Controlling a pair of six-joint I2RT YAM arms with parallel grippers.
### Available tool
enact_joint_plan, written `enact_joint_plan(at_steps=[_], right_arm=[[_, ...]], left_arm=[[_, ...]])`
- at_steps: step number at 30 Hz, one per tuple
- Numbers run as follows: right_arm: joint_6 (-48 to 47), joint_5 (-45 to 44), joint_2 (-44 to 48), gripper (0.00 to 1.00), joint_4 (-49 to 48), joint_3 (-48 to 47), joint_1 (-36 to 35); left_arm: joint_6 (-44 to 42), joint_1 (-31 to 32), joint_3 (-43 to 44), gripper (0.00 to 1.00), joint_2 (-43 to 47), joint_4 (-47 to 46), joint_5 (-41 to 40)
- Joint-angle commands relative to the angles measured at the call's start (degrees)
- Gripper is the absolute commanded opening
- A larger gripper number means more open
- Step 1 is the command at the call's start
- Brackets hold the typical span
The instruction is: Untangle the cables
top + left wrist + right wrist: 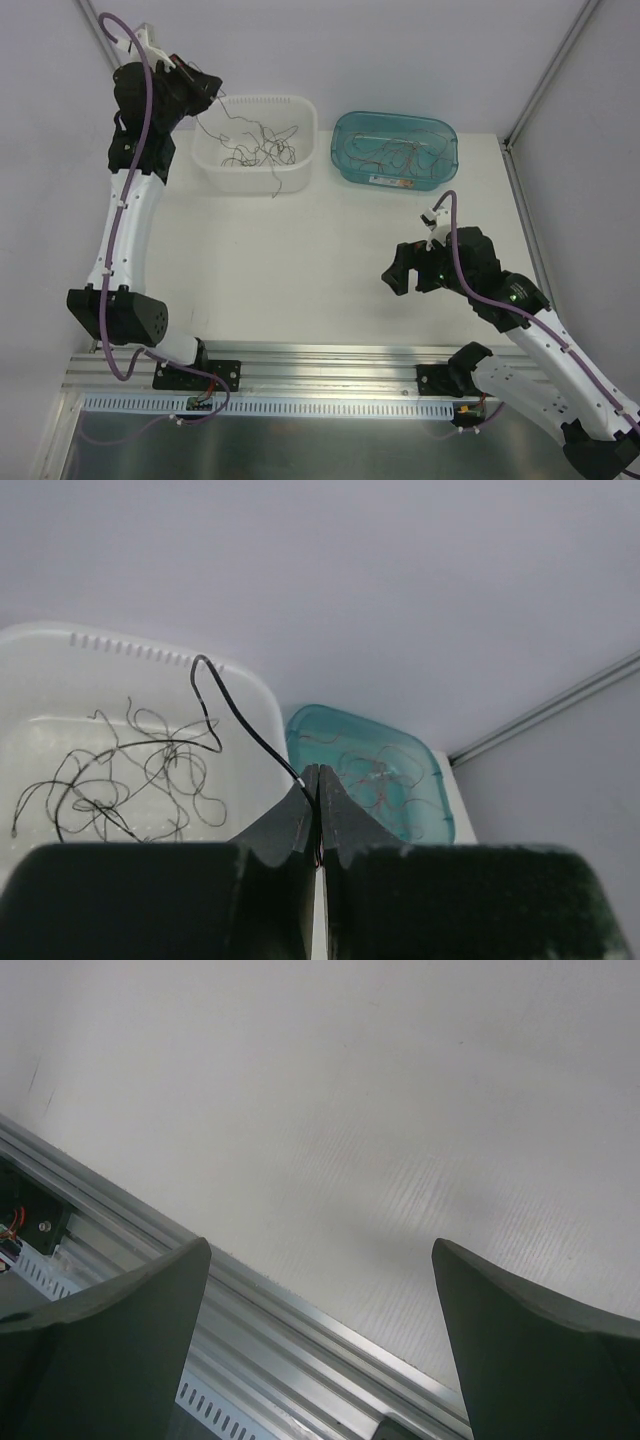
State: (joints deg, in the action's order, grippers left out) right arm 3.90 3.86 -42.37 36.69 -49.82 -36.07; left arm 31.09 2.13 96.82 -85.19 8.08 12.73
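Note:
A tangle of thin black cables [258, 148] lies in the white bin [298, 110]; it also shows in the left wrist view [120, 780]. Red-brown cables [395, 155] lie in the teal bin [445, 135], which the left wrist view shows too [380, 780]. My left gripper [212, 88] is raised over the white bin's left rim and is shut on one black cable [235, 715], which loops up from the pile into the closed fingertips [305, 785]. My right gripper [400, 272] is open and empty, well above the bare table [330, 1140] near the front rail.
An aluminium rail [330, 360] runs along the table's near edge; the right wrist view shows it [270, 1320] just below the right fingers. Grey walls stand behind and at both sides.

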Motion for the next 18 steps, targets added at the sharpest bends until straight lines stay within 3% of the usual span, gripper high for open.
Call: enact_joint_plan(at_steps=[1, 8, 17, 18], right_arm=[[0.41, -0.25, 0.45, 0.98, -1.18, -1.68, -0.4], [-0.12, -1.22, -0.26, 0.98, -1.0, -1.15, -0.31], [-0.74, -1.48, -1.14, 0.98, -0.39, -1.68, -0.31], [-0.74, -1.57, -1.4, 0.98, 0.05, -1.86, -0.31]], left_arm=[[6.87, -0.64, 8.28, 0.0, -4.89, 1.85, 1.77], [6.71, -0.72, 24.19, 0.0, -15.08, 1.33, -1.56], [-3.13, -0.72, 27.46, 0.0, -30.64, -2.36, -9.83], [-3.84, -0.72, 27.46, 0.04, -32.91, -2.71, -9.83]])
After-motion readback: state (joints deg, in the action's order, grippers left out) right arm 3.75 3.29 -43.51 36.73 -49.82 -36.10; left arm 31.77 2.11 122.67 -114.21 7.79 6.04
